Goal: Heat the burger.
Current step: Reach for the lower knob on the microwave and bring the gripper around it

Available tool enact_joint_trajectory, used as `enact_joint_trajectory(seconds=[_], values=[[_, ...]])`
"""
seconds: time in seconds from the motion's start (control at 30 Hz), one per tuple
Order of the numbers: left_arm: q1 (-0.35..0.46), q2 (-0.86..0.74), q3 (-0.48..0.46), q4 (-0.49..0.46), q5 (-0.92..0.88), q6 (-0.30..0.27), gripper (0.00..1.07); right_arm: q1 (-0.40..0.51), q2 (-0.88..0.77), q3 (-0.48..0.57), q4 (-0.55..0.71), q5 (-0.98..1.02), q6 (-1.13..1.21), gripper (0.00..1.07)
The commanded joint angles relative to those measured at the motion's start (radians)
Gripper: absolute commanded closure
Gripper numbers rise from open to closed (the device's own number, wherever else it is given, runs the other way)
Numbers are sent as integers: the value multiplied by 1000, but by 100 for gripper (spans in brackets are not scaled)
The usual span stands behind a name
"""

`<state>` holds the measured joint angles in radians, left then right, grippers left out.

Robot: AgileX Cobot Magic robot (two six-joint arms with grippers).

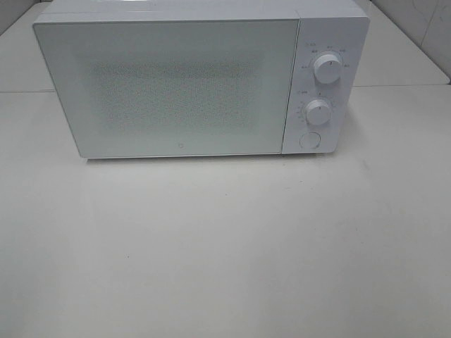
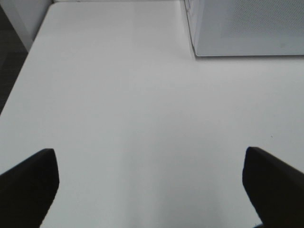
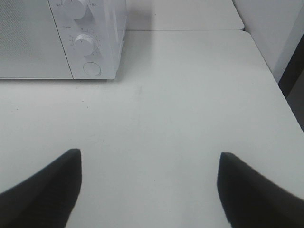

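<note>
Hovering over a white worktop, both grippers face a closed white microwave.
The microwave (image 1: 176, 84) stands toward the far edge of the worktop (image 1: 225, 246). Its frosted door (image 1: 165, 88) is closed, and on its right-hand panel an upper dial (image 1: 328, 68) sits above a lower dial (image 1: 318, 113) and a round button (image 1: 309, 140). The left gripper (image 2: 149, 161) hangs above bare worktop off the microwave's left front corner, jaws spread wide and gripping nothing. The right gripper (image 3: 149, 156) hangs in front of the panel side, jaws likewise spread apart. Where the burger is cannot be told from these views.
</note>
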<state>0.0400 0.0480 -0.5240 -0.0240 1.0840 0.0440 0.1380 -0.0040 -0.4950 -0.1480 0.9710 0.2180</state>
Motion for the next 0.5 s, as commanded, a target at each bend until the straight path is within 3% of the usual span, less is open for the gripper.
enact_joint_trajectory(seconds=[0.03, 0.5], values=[[36, -65, 6, -9, -13, 0, 9, -6, -27, 0, 2, -5, -1, 32], [36, -68, 6, -9, -13, 0, 9, -6, -27, 0, 2, -6, -1, 32]])
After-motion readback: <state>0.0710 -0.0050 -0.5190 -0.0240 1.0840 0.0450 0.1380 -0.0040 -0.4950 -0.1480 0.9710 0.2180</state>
